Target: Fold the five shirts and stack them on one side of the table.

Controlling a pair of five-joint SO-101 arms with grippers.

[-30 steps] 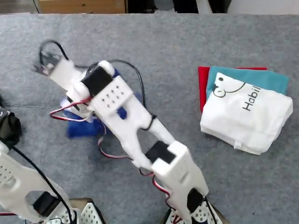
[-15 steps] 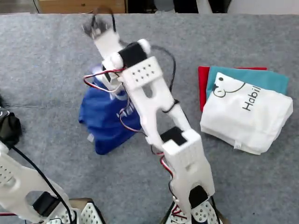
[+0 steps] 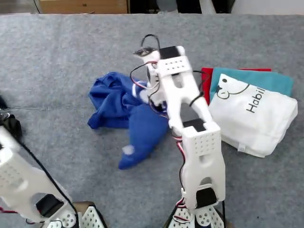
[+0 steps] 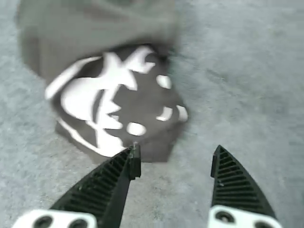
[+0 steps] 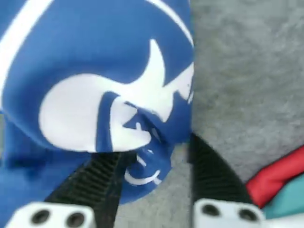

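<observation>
Right claw (image 5: 159, 151) opening by blue shirt (image 3: 124, 105), folded stack (image 3: 251, 116) nearby; left claw (image 4: 175, 154) spread

This is looking like a robotics lab bench: the white left arm (image 3: 19, 180) and right arm (image 3: 202, 152), trailing bare red and black wiring (image 3: 181, 161), are standing at the near edge of a grey felt-covered surface (image 3: 57, 47), and wooden furniture (image 3: 83, 6) is showing beyond its far edge.
</observation>
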